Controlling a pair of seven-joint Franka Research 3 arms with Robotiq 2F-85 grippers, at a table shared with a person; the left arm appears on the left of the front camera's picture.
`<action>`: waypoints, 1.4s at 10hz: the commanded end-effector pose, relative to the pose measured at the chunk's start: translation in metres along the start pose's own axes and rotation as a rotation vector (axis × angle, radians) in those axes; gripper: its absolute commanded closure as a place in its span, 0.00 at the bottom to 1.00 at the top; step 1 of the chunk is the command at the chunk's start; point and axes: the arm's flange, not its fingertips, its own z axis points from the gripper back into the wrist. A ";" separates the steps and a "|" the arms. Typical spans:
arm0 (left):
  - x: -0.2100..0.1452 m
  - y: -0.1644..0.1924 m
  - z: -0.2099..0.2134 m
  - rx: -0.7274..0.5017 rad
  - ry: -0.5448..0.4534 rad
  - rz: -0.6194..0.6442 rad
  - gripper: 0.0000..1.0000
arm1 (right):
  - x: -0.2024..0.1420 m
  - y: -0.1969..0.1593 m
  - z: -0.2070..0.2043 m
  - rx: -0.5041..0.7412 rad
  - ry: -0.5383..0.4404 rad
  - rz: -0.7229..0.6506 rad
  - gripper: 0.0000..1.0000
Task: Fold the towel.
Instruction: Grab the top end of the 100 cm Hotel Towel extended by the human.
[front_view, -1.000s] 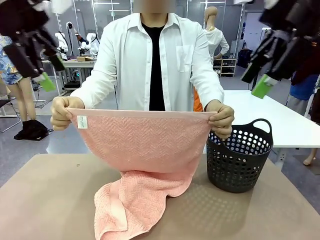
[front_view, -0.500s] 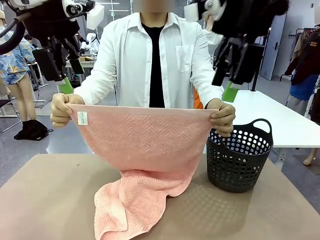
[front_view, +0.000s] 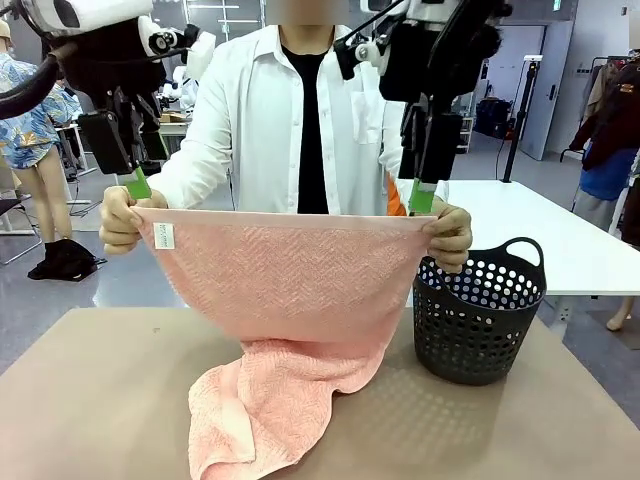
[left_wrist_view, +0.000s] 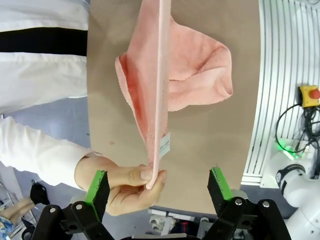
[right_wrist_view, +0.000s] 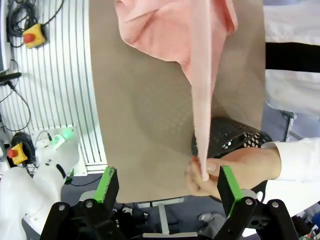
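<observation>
finds the towel's (front_view: 290, 275) taut top edge running lengthwise from just under the spread-open left gripper (left_wrist_view: 157, 184) to the spread-open right gripper (right_wrist_view: 167, 182), seemingly equally near.

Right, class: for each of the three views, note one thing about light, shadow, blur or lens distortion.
Front view: even indoor light; the basket throws a dotted shadow on the table. Left wrist view: the wide-angle lens bows the table edge; the towel is sharp. Right wrist view: the metal slats bow likewise; the dotted shadow shows again.
</observation>
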 end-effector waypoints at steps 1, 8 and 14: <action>0.000 -0.002 -0.010 0.005 0.030 0.013 0.00 | 0.010 -0.005 -0.005 -0.038 0.031 -0.048 0.00; -0.002 0.000 -0.040 -0.020 0.026 0.011 0.00 | 0.013 -0.025 -0.043 -0.112 -0.012 -0.006 0.00; -0.002 0.004 -0.069 -0.069 0.027 -0.003 0.00 | 0.008 -0.033 -0.074 -0.077 -0.023 -0.011 0.00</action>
